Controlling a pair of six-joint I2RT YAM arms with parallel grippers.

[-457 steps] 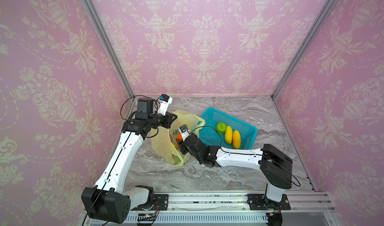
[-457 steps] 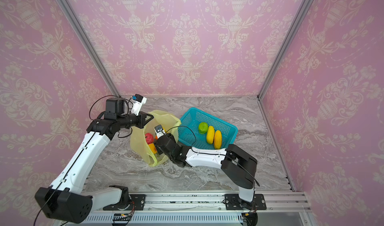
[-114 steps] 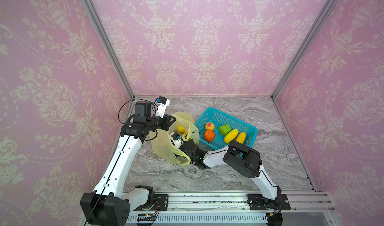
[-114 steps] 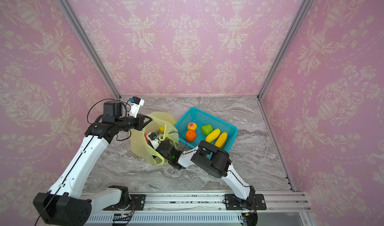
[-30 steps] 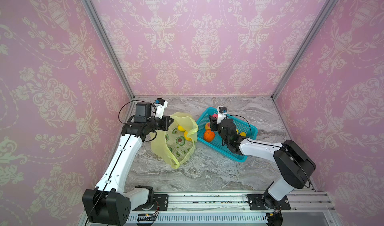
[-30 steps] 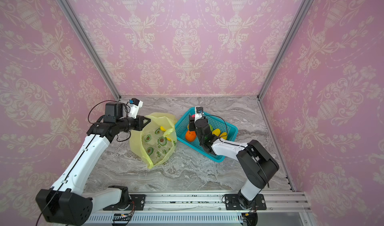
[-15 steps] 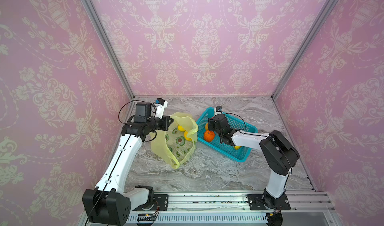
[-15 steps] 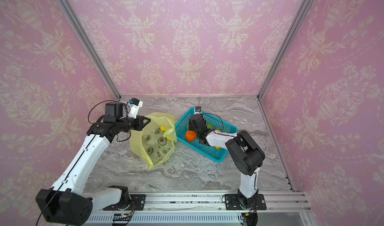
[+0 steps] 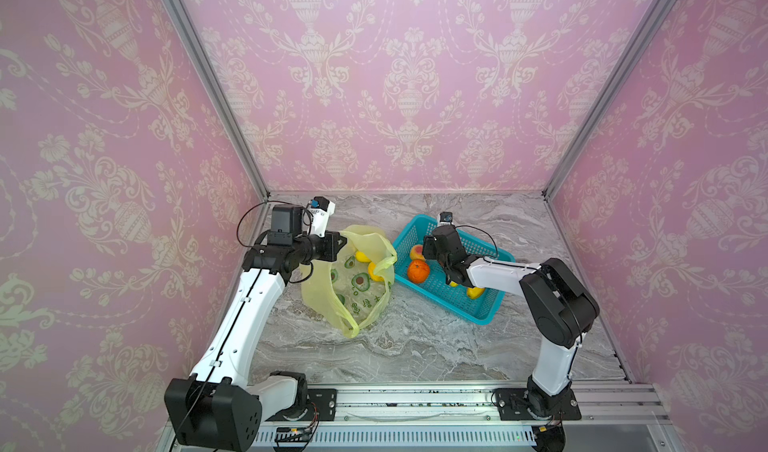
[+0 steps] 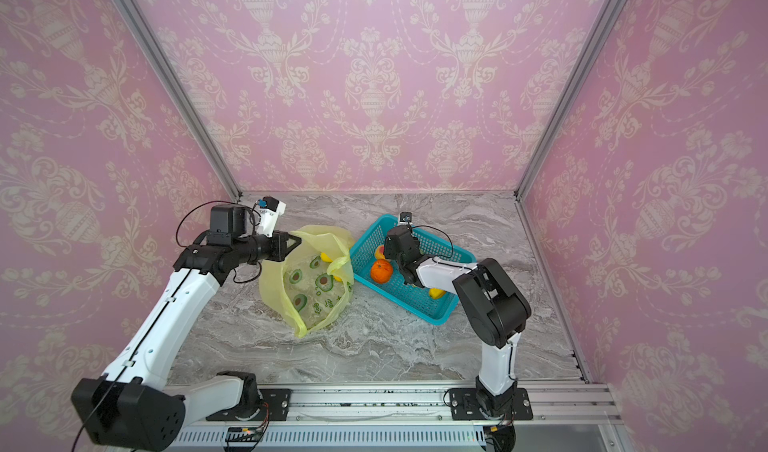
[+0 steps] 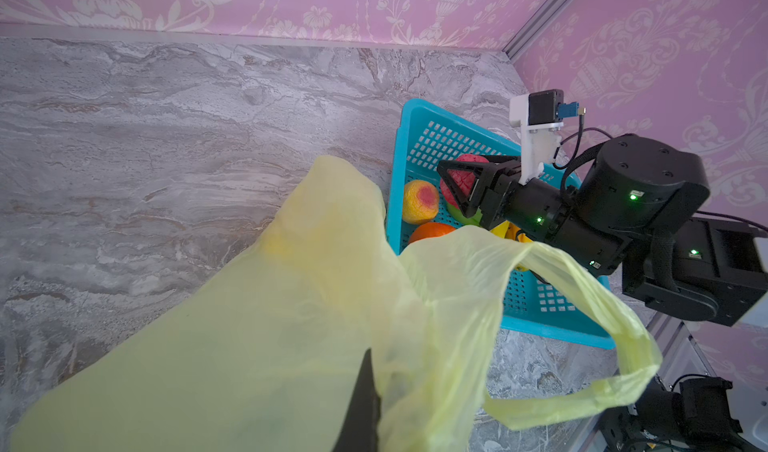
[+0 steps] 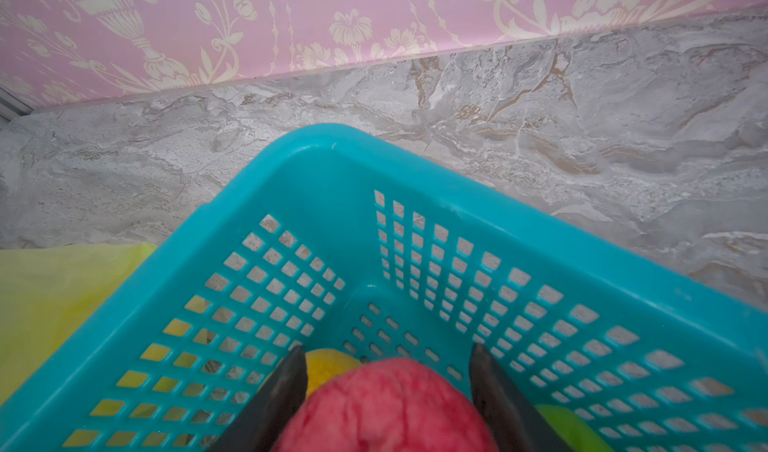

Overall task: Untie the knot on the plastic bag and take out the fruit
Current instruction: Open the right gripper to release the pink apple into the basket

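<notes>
While the left tool (image 9: 341, 241) pinches the bag (image 9: 361, 300), the right tool (image 12: 386, 354) at three o'clock stands open around the red ball (image 12: 386, 408).

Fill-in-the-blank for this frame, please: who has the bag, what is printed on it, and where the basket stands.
The left gripper holds up the plastic bag, its jaws ____.
The print on the plastic bag shows ____ halves.
The orange and the peach lie in the basket, which stands on the ____ arm's side of the plastic bag.
Missing words: shut; avocado; right.
</notes>
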